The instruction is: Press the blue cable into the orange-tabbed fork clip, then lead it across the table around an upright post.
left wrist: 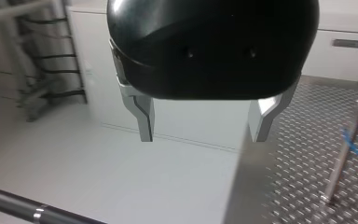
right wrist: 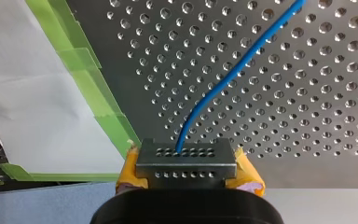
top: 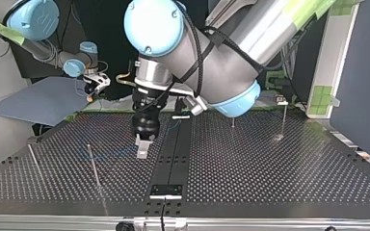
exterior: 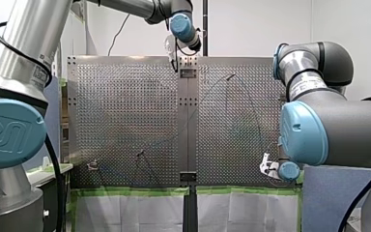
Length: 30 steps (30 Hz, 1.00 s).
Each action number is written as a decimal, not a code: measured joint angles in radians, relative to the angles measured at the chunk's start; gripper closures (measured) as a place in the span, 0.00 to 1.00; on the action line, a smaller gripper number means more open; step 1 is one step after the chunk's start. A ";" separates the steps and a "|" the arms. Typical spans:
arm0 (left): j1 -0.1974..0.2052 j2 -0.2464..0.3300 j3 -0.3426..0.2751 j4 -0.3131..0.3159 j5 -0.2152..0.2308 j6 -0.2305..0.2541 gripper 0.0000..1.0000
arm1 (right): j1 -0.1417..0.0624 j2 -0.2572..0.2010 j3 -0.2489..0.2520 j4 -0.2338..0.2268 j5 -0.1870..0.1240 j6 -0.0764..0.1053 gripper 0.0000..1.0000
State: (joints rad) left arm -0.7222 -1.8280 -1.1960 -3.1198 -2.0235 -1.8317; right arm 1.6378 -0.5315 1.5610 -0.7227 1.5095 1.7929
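- Evidently the opening step is in hand: the thin blue cable [right wrist: 233, 70] runs from a block held by the right gripper [right wrist: 186, 156]. Its yellow-padded fingers are apart, holding a metal block with holes that the cable runs from, at the near right edge of the perforated metal tabletop [right wrist: 307, 102], as placed in the front view.
- From that grip the cable is seen running out loose over the holes of the tabletop; no seating in a clip is visible.
- The left gripper [left wrist: 204, 133], black with metal fingers [left wrist: 144, 116], is spread wide and empty above the far middle of the tabletop in the front view.
- A slim upright metal post [left wrist: 342, 163] stands beside it, with a stretch of the cable seen across it; contact cannot be told.
- The orange-tabbed fork clip cannot be picked out with certainty in any view.
- The next move is judged to call for the held end to be carried to the clip, the cable lined up over the fork slot, and then pressed down, with slack kept behind it.
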 joint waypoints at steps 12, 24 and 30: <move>-0.005 0.116 -0.116 0.117 0.024 -0.039 0.00 | 0.007 -0.002 0.000 0.001 0.000 -0.002 1.00; -0.008 0.226 -0.226 0.226 0.013 -0.031 0.00 | 0.011 -0.004 -0.004 0.004 -0.001 -0.004 1.00; -0.013 0.283 -0.283 0.283 -0.030 -0.004 0.00 | 0.014 -0.005 -0.005 0.006 -0.001 -0.005 1.00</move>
State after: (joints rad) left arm -0.7351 -1.5450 -1.4792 -2.8367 -2.0535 -1.8361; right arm 1.6519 -0.5362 1.5562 -0.7168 1.5090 1.7883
